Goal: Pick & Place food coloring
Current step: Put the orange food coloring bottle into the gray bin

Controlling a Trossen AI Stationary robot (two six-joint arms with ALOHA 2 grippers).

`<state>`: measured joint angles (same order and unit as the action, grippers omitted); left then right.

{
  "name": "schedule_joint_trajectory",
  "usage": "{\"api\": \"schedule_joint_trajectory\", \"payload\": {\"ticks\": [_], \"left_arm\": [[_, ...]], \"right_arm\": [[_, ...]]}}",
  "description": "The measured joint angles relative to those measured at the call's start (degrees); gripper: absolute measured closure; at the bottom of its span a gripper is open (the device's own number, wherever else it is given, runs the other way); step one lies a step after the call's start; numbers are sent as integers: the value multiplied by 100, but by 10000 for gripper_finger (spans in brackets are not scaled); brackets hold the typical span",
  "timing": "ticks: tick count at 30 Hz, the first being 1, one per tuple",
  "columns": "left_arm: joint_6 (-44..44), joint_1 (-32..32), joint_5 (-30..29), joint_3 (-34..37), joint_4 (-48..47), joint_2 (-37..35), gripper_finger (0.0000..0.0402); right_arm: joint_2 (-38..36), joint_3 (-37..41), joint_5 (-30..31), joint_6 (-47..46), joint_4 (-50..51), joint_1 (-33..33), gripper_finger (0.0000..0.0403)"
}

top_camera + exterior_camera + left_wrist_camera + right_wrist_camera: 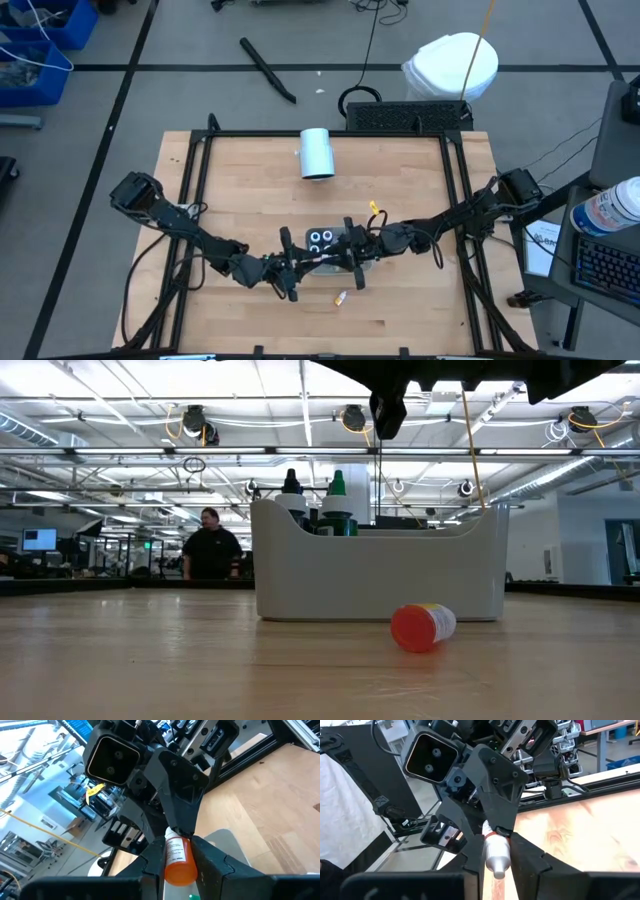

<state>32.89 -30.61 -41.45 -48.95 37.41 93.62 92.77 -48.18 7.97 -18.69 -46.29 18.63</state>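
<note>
Food coloring bottle, both hands gripping, tray beneath

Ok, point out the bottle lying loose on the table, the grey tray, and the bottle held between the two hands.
Loose bottle (422, 627), low view, its red cap end.
Grey tray (380, 575), low view, its front wall.
Held bottle (178, 861), left wrist view, its orange body.

grey floor, black tape lines; ceiling strip lights; person beyond table
</note>
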Motion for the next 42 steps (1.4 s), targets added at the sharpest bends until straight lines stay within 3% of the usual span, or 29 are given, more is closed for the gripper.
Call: {"api": "schedule_joint_trajectory", "payload": {"ticks": [6,13,21,27,32,36,42], "left_arm": [[-39,0,56,0,-7,0,312],[145,-161,75,0,119,0,260],[397,-507,-653,0,307,0,184],[-204,-975,-1067,0,22,0,145],[-200,-1349,-1110,0,-91,0,136],[-215,-1540,-1110,0,-178,0,135],[-318,-1613,-1110,0,-289,0,135]], "right_arm": [[0,0,-22,138,1,0,341],[0,0,-79,177,18,9,342],[-108,0,-83,309,410,1,340],[-948,-205,-46,745,2665,-63,344],[-1456,-1047,259,787,5203,-63,343],[-1398,-1984,570,782,7255,-164,343],[-828,-3067,380,1156,9003,-494,343]]}}
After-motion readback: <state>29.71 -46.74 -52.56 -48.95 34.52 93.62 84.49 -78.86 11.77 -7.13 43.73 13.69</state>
